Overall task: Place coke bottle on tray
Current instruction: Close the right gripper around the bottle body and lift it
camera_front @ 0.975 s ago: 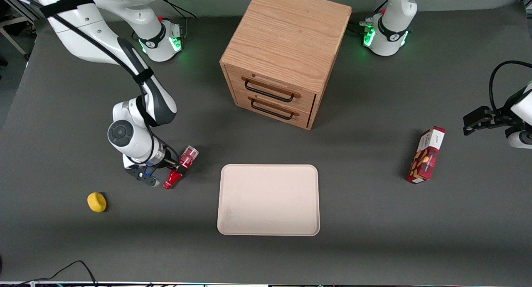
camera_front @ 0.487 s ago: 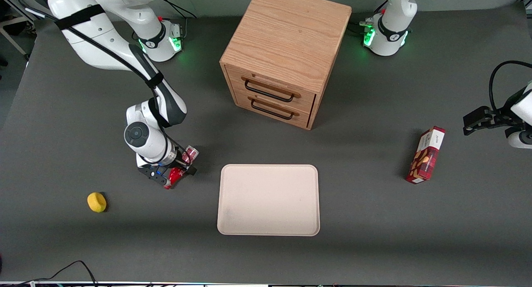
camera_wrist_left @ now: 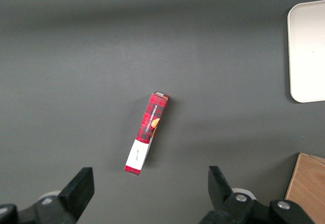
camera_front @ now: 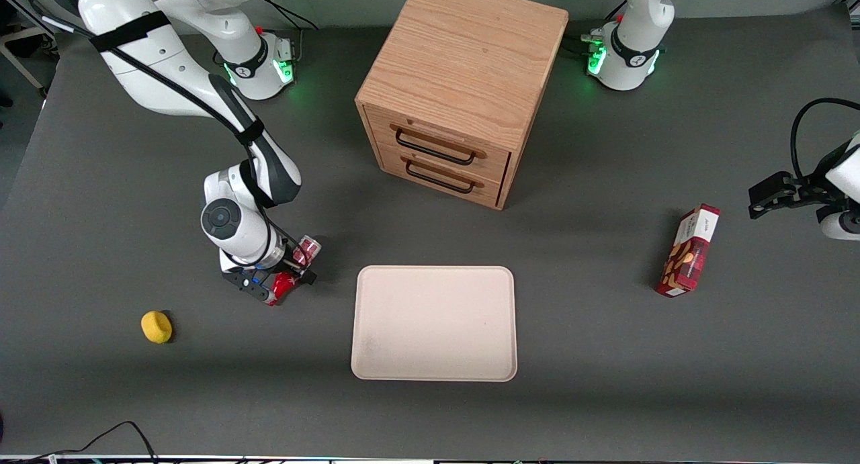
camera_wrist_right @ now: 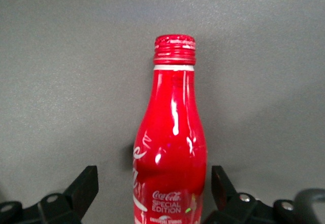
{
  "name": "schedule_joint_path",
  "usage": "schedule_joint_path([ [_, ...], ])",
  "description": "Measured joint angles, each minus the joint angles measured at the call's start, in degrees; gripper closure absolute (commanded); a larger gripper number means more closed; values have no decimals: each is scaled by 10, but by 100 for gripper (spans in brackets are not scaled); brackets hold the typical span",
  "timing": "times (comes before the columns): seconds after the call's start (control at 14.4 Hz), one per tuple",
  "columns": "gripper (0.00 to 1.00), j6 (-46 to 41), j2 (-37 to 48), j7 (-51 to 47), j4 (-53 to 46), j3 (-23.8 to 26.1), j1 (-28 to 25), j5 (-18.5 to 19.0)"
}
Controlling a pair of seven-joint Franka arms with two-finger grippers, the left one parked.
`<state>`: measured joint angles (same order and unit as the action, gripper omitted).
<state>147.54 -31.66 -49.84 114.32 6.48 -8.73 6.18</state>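
Red and lying on its side, the coke bottle [camera_front: 293,269] rests on the dark grey bench [camera_front: 605,383], near the tray [camera_front: 434,323] and toward the working arm's end. Taking the tray as the centre of a clock in the front view, the bottle is at about ten o'clock, close to the tray's rim but apart from it. The hand [camera_front: 285,271] is down over the middle of the bottle. In the right wrist view its two fingers [camera_wrist_right: 84,186] stand on each side of the bottle [camera_wrist_right: 171,148] with grey bench visible between each finger and the red body, so the hand seems released, not yet clenched; the contact area itself is cut off, so I say this with some care. The tray carries nothing. By my judgement the reach is done, and the grasp, the lift, the carry toward four o'clock and the setting down are all left.
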Motion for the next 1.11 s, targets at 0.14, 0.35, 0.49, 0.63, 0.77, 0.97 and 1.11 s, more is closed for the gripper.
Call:
schedule_joint_path([
  [0.14,99,0,0,0,0,0,0,9],
  [0.35,100,0,0,-1,0,-1,0,13],
  [0.49,100,0,0,-1,0,-1,0,13],
  [0.63,100,0,0,-2,0,-1,0,13],
  [0.77,100,0,0,-2,-1,-1,0,14],
  [0.97,100,-8,5,-2,-6,-1,0,16],
  [1.11,100,-53,29,-1,-14,-1,1,18],
])
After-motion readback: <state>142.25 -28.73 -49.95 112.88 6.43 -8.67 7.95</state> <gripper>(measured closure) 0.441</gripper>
